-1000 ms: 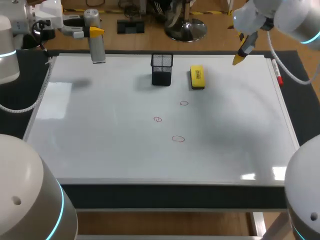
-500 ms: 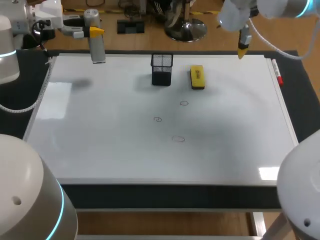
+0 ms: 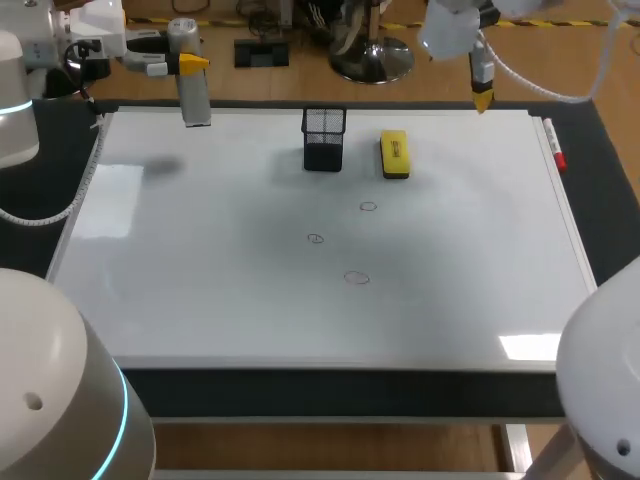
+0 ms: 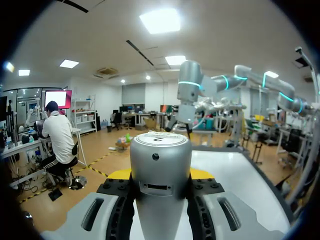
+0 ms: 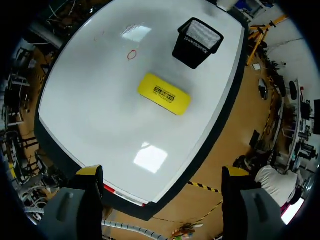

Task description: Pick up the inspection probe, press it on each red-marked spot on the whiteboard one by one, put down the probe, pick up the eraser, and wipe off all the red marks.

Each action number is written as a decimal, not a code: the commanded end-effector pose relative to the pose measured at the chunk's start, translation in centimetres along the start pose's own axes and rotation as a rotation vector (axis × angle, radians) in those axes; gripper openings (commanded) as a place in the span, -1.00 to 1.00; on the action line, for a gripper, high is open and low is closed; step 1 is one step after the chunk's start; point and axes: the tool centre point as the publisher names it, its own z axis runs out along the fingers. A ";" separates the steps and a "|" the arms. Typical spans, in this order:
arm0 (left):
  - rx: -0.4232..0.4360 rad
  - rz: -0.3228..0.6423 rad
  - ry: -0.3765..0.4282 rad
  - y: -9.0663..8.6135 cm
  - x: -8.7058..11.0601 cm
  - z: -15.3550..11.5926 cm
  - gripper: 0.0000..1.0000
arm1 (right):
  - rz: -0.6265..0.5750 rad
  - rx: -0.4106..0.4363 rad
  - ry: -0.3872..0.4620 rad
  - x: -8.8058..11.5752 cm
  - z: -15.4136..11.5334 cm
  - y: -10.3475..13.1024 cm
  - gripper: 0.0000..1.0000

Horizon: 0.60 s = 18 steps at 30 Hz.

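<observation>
— What changed over the last second?

— The right arm swung inward from the far right corner of the whiteboard (image 3: 200,300) along its far edge. The right pincer (image 5: 161,171) turned to point straight down. The left arm held its place.

— Meaning for the task?

— In my judgement the right arm was lining up on the eraser (image 3: 394,155), which lay flat near the far edge, beside the mesh cup (image 3: 324,138). All three red marks (image 3: 315,238) stood unwiped.

— Pincer states?

— The right one was spread wide and empty, hanging above the far edge beyond the eraser. The left pincer (image 3: 188,63) was pinching the probe (image 3: 196,100) upright over the far left corner, not yet set down.
</observation>
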 end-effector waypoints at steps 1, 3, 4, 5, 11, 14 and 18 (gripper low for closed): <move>0.000 0.001 0.001 -0.1 0.0 -0.1 -1.00 | -0.155 0.031 0.092 -0.1 0.7 0.9 1.00; 0.000 0.001 0.001 -0.1 0.0 -0.1 -1.00 | -0.203 0.014 0.073 0.2 1.0 1.0 1.00; 0.000 0.001 0.001 -0.1 0.0 -0.1 -1.00 | -0.239 0.019 0.065 0.3 1.1 1.2 1.00; 0.000 0.001 0.001 -0.1 0.0 -0.1 -1.00 | -0.261 0.005 0.030 0.4 1.2 1.4 1.00; 0.000 0.001 0.001 -0.1 0.0 -0.1 -1.00 | -0.403 -0.055 -0.061 0.7 2.0 2.4 1.00; 0.000 0.001 0.001 -0.1 0.0 -0.1 -1.00 | -0.480 -0.093 -0.080 0.6 2.6 3.2 1.00; 0.000 0.001 0.001 -0.1 0.0 -0.1 -1.00 | -0.632 -0.135 -0.067 0.4 3.1 4.6 1.00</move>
